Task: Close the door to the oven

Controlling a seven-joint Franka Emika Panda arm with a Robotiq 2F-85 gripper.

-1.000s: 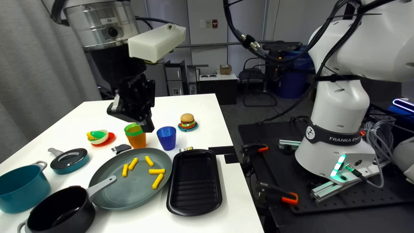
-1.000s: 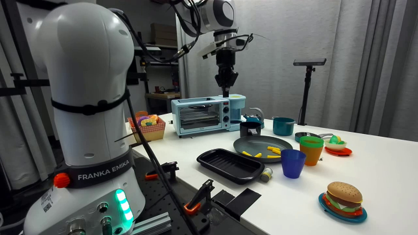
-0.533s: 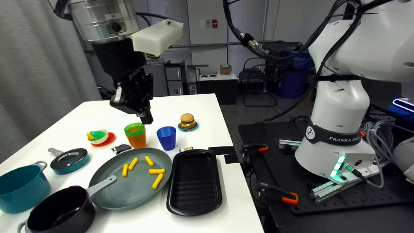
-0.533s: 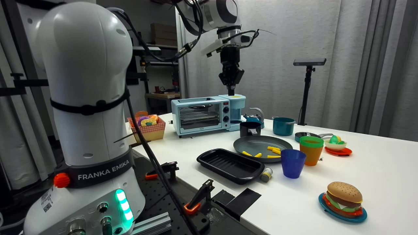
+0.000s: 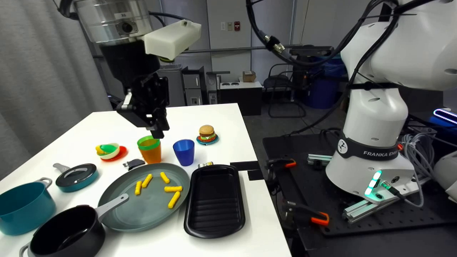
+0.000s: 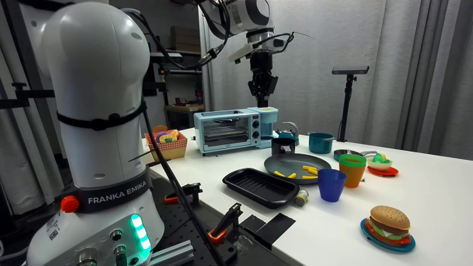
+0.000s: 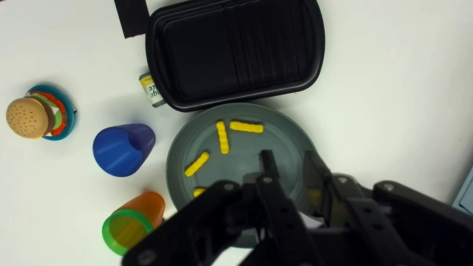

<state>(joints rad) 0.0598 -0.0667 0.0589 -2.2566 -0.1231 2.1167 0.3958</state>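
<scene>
Here, in an exterior view, white table (image 6: 425, 184) beneath grey plate (image 6: 290, 162), grey curtain (image 6: 317, 81) at plate's twelve o'clock, light-blue oven (image 6: 229, 131) at ten, black band (image 6: 112, 194) at nine lettered "FRANKA EMIKA", gripper (image 7: 289, 153) spread apart.

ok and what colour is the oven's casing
Light blue; the oven shows best in an exterior view.

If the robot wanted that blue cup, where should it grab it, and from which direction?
Probably by the rim, from straight above, with the jaws pinching it from inside and out. The blue cup stands upright and open at the top; the rim looks thin, and in the wrist view nothing touches it.
</scene>
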